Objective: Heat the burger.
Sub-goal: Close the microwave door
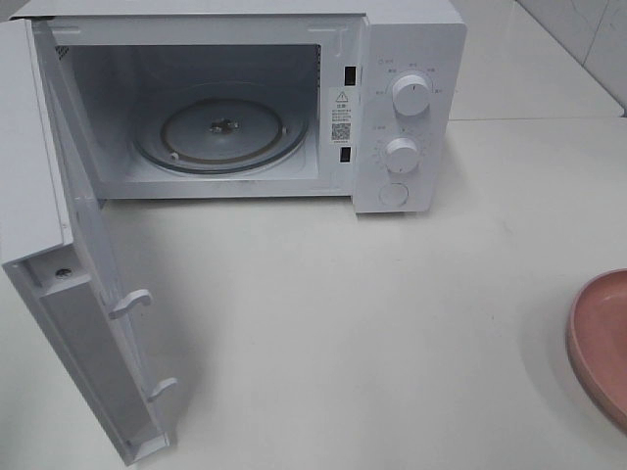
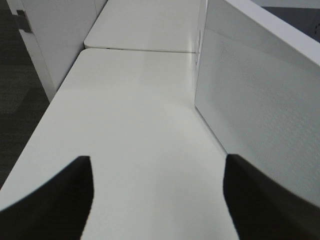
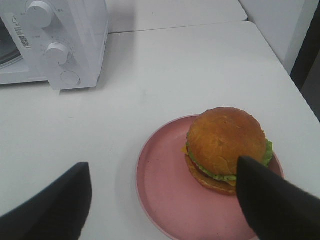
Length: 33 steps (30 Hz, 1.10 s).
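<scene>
Resting off-centre on the pink plate (image 3: 165, 200), the burger (image 3: 227, 148) sits right of the open microwave (image 1: 392, 108). Right gripper (image 3: 160, 200) and left gripper (image 2: 157, 200): both spread, empty. Risk: squeezing could split the bun's 2 halves.

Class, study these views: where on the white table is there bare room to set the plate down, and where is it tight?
Bare tabletop lies between the open white microwave door, the white microwave's front and the round pink plate. The glass turntable inside is bare. It is tight beside the swung-out door, and the golden-brown burger fills half the plate.
</scene>
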Motion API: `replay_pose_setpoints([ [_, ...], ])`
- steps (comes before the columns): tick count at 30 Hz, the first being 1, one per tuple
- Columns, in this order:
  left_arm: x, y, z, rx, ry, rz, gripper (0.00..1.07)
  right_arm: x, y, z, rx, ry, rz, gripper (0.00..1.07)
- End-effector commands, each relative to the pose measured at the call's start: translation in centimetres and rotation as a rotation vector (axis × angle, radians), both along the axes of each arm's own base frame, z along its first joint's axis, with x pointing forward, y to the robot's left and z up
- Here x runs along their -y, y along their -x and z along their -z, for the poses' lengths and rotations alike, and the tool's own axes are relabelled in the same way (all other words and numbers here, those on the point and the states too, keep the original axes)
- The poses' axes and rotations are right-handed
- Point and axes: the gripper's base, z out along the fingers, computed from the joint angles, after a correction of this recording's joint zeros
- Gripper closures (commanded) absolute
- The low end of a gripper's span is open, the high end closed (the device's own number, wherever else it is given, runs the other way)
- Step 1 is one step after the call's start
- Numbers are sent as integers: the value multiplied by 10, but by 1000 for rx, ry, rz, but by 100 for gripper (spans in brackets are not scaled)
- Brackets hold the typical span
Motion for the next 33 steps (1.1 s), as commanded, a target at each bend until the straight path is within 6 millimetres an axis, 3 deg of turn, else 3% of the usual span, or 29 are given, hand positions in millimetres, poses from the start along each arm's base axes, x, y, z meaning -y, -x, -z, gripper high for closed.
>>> replay_pose_setpoints([
  [1,0,-8,-4,39,11,-1,56,0,3,0,32,8,5,31],
  [2,0,-16,-5,44,16,2,68,0,3,0,32,8,5,31],
  [4,0,-19,-4,47,16,2,74,0,3,0,32,8,5,31],
  [5,-1,-27,-4,50,16,1,88,0,3,0,32,8,5,31],
  [6,-1,-27,-4,50,16,1,88,0,3,0,32,8,5,31],
  [7,-1,-34,-3,40,18,2,102,0,3,0,32,8,5,31],
  [9,-2,-41,-2,36,17,1,107,0,3,0,32,8,5,31],
  [14,-3,-57,4,45,10,-1,107,0,3,0,32,8,5,31],
  [18,-5,-75,22,118,6,0,107,0,3,0,32,8,5,31],
  [27,-6,-91,51,226,-9,3,107,0,3,0,32,8,5,31],
  [33,-6,-102,53,220,-40,17,107,0,3,0,32,8,5,31],
])
